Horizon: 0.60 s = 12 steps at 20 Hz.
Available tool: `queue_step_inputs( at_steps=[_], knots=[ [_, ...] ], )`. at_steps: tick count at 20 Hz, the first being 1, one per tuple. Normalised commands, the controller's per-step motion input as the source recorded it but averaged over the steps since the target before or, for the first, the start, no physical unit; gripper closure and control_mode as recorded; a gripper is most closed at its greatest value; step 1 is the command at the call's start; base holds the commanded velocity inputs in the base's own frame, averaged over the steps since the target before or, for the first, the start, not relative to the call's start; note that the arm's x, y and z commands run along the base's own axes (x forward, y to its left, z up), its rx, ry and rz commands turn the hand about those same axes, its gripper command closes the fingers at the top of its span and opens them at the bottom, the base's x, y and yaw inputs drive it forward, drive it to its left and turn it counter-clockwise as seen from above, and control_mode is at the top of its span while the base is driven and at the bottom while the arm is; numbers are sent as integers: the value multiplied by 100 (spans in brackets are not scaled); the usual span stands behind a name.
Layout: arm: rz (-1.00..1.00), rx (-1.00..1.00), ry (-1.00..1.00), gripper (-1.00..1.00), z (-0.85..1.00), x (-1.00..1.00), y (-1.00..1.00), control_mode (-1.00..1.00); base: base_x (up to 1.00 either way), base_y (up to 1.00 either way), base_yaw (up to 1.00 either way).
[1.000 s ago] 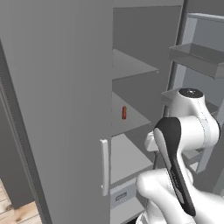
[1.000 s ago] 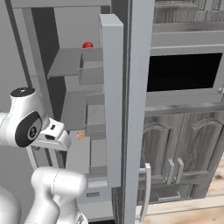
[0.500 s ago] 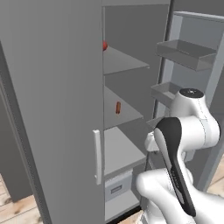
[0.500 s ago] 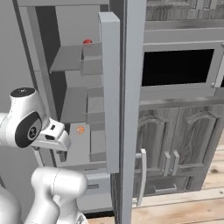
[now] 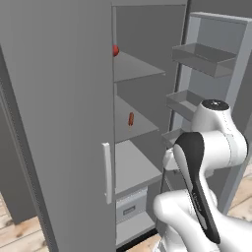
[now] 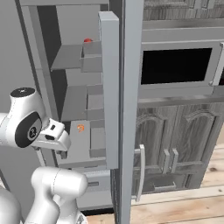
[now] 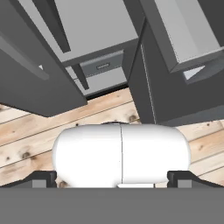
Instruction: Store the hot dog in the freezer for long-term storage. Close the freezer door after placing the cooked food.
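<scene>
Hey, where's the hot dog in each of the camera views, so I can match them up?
Left base view: the hot dog lies on the freezer's middle shelf, just left of centre.
Right base view: hot dog is all but hidden behind the open door's bins.
Hand view: not in it.
Shared landmark: the low drawer at the freezer's bottom.

Matt grey freezer [image 5: 59, 98], wooden floor [image 7: 109, 109]
</scene>
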Motion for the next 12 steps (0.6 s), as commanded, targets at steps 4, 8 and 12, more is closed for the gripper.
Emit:
queue_step_inputs(
  at_steps=[4, 8, 12],
  knots=[
    [0, 0, 0, -100, 0, 0, 0, 100, -34, -23, 12],
    [0, 0, 0, -100, 0, 0, 0, 100, -39, -9, 18],
    [0, 0, 0, -100, 0, 0, 0, 100, -33, -14, 19]
  ],
)
